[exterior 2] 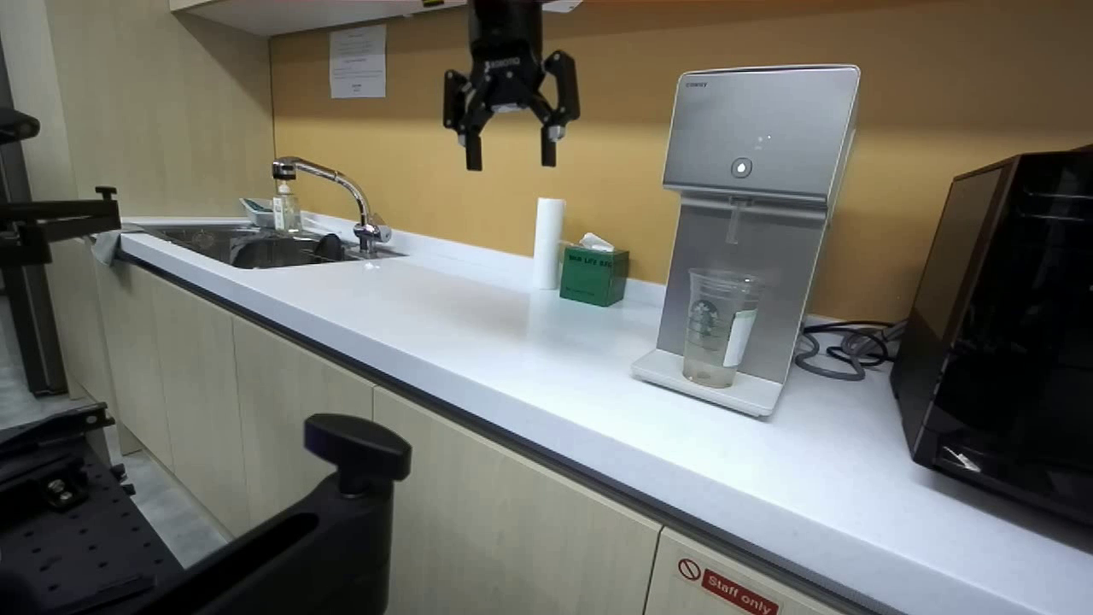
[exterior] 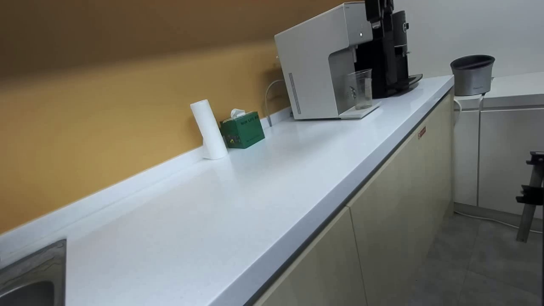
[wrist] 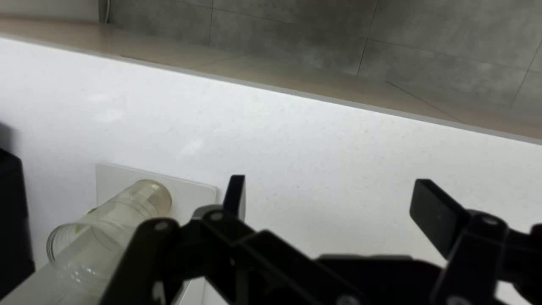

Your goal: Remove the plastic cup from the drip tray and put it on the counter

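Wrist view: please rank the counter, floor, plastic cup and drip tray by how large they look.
1. Counter, clearly largest.
2. Floor.
3. Plastic cup and drip tray, left unranked: both look smaller than the floor, but the cup hides part of the tray and seems nearer.

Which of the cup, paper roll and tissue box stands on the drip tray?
The clear cup; the white roll and green box stand directly on the counter, by the wall.
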`<state>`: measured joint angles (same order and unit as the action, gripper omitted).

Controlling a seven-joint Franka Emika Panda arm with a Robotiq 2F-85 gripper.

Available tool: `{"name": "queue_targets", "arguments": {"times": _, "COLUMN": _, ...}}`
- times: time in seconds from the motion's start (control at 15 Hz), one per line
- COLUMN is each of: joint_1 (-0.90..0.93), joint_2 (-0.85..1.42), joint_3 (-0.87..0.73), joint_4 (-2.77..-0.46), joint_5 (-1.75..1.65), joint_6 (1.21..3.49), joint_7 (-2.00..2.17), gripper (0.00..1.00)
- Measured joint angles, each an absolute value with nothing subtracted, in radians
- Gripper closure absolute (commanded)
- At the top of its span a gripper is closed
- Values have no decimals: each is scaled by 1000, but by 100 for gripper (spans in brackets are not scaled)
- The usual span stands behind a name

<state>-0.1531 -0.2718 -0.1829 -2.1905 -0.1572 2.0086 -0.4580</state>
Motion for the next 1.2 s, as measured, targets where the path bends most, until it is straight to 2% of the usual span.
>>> {"name": "queue_targets", "arguments": {"times": 0.6, "joint_1": -146, "joint_2": -249, "joint_3": -198, "joint_4": -2188, "joint_5": -145, "joint_6": 2040, "joint_7": -530, "gripper": 0}}
{"name": "queue_targets", "arguments": {"times": 1.2, "joint_1": -169, "joint_2": -74, "joint_3": -310, "joint_4": -2095, "joint_5": 27, "joint_6": 2087, "joint_7": -1133, "gripper": 0}}
